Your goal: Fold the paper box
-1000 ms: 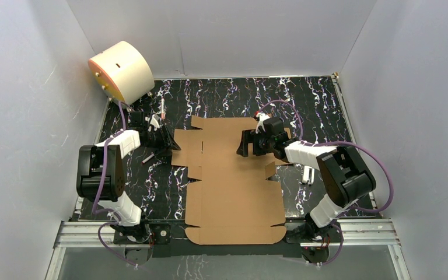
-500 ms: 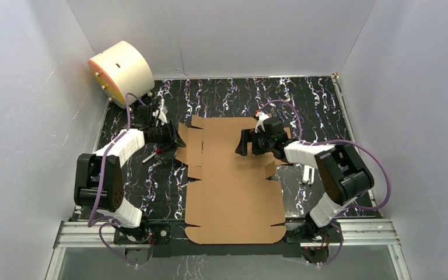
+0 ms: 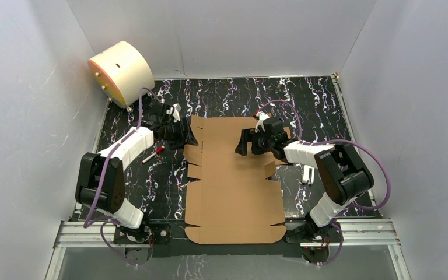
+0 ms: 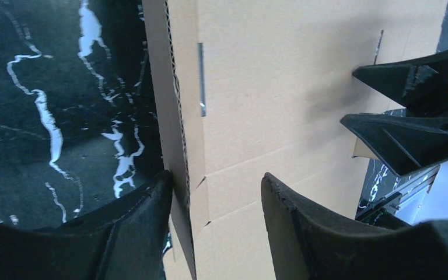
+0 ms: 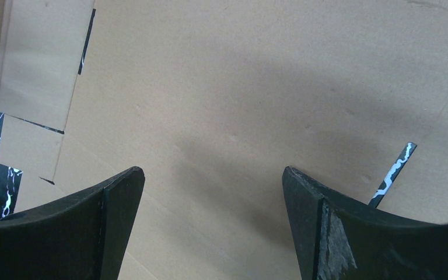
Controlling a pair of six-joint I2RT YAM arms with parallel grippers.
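The paper box [image 3: 233, 186] is a flat brown cardboard sheet lying in the middle of the table. Its far left flap [image 4: 172, 116] now stands nearly upright. My left gripper [image 3: 188, 137] is open at that flap. In the left wrist view [image 4: 216, 176] the raised flap stands between the jaws, with the left finger [image 4: 134, 221] against its outer face. My right gripper [image 3: 242, 143] is open and empty. It hovers just over the sheet's far panel [image 5: 227, 87], and both jaws are spread wide in the right wrist view [image 5: 213, 171].
A cream drum with an orange face [image 3: 121, 70] sits in the far left corner. A red-tipped pen [image 3: 151, 156] lies left of the sheet and a small white object [image 3: 307, 174] right of it. Grey walls enclose three sides. The sheet's near edge overhangs the front rail [image 3: 233, 233].
My left gripper moved right and away from me to the sheet's far left flap, which rose from flat to nearly upright. The right arm has not moved.
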